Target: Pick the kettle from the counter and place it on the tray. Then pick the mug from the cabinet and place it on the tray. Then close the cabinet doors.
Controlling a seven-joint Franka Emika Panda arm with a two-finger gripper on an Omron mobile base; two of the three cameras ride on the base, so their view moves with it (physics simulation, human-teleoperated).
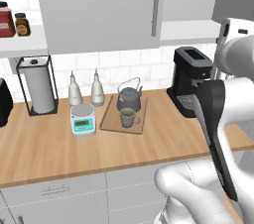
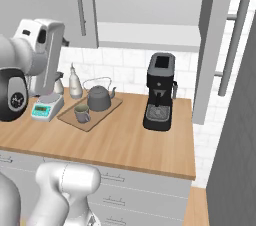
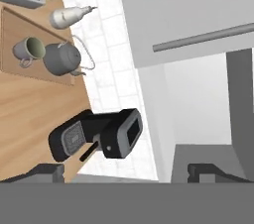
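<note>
The dark grey kettle stands on the wooden tray, which lies on the counter. The grey-green mug stands on the tray in front of the kettle. Of the cabinet doors, the left one lies flat across the front. The right one is swung out, baring the cabinet's white shelf. My gripper is open and empty, up in front of the cabinet.
A black coffee machine stands right of the tray. A small scale, two pale bottles and a paper towel holder stand to its left. Jars sit on a white open shelf.
</note>
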